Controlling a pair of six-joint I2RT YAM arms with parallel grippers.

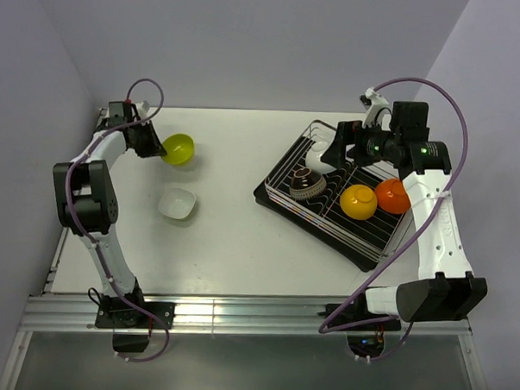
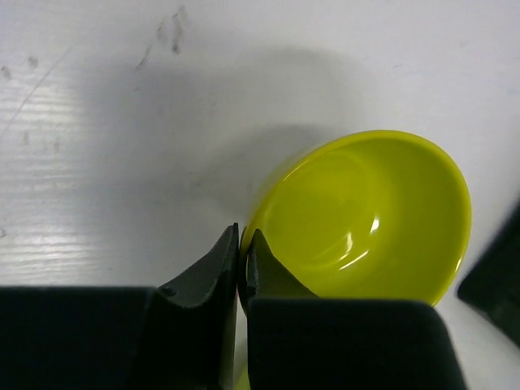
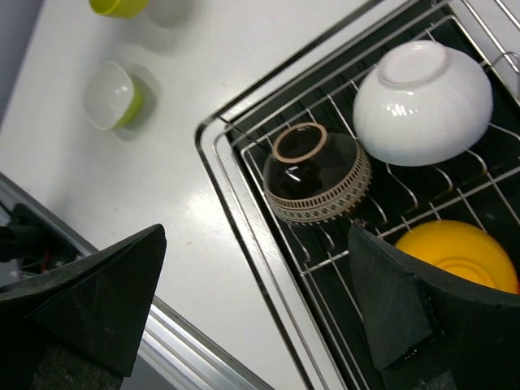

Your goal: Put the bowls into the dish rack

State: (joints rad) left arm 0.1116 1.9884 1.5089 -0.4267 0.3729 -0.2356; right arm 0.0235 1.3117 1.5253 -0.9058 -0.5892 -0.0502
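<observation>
Left hold: the left pincer (image 2: 242, 244) is clamped on the rim of the glossy lime-green round bowl (image 2: 366, 219), one finger inside the wall and one outside. The thin rim is probably the only place such narrow fingers can bite.
Lime bowl's place: about 10 o'clock on the white tabletop (image 1: 232, 237), tilted toward the pincer and well apart from the rack. I cannot tell whether it is clear of the surface.
Rack: the silver wire dish rack on a black tray (image 1: 362, 238) sits skewed at 3 o'clock.
Rack load: an upturned white bowl (image 3: 422, 101) at 12 o'clock, a dark patterned bowl with a brown foot ring at 9, and a yellow bowl (image 1: 358, 202) and an orange bowl (image 1: 391, 195) toward 4. All rest on the wires, presumably to drain.
Right pincer (image 3: 256, 233): fingers wide apart, holding nothing, hovering above the rack.
Loose bowl: a small white bowl (image 1: 177, 203) sits upright at 6 o'clock from the lime one, likely the next to be loaded.
Lime bowl's look: empty, with a smooth glaze and a bright highlight inside. It is likely slick in the grip.
</observation>
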